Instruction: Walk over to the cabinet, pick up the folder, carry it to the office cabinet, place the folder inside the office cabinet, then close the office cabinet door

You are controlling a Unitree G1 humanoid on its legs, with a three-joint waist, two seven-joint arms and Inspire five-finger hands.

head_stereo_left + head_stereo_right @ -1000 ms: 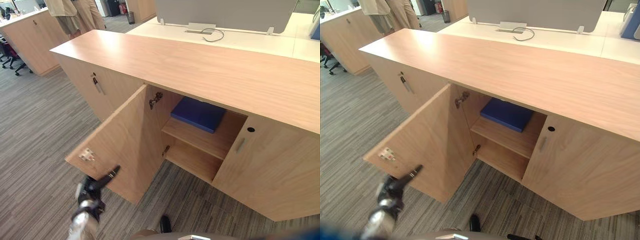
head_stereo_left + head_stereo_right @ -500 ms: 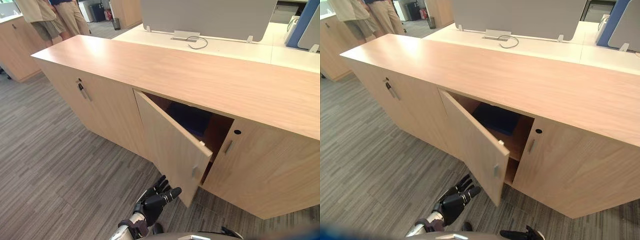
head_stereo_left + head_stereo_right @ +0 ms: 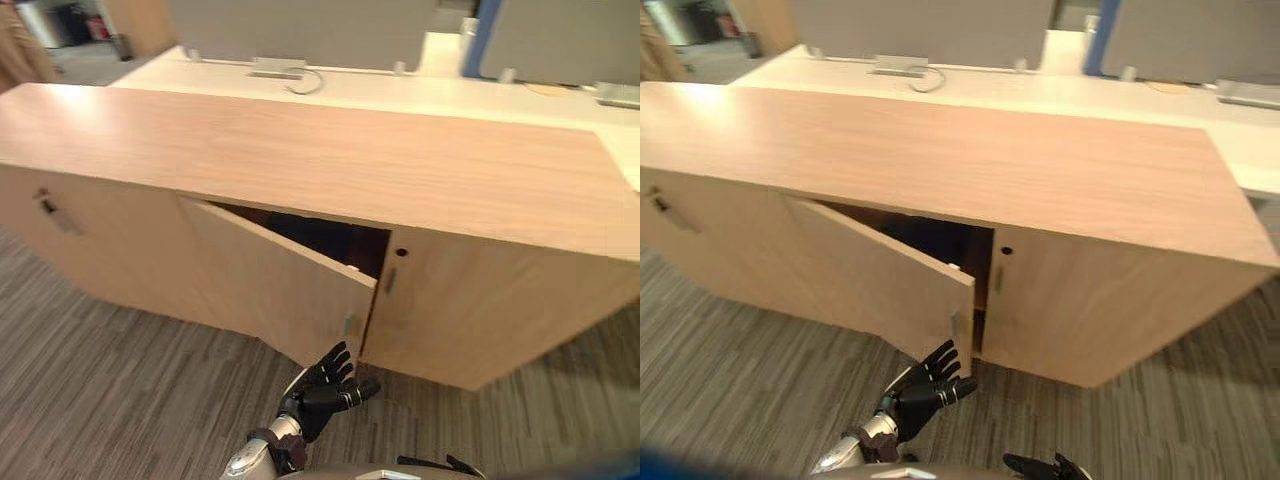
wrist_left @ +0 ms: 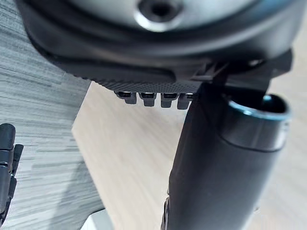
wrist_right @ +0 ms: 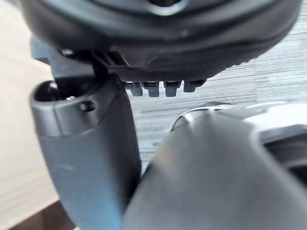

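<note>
Now we see the office cabinet [image 3: 300,150] with its door [image 3: 270,290] ajar, hanging at a narrow angle to the front. In the dark opening behind it lies what is probably the folder [image 3: 322,236]. Our left robot hand [image 3: 325,392] sits just below the door's free corner, fingers spread straight and holding nothing; we cannot tell whether it touches the door. The right robot hand [image 3: 1040,466] shows low over the carpet [image 3: 100,380], open and empty.

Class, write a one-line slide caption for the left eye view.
Open left hand at the lower corner of the office cabinet door, which stands ajar.
</note>
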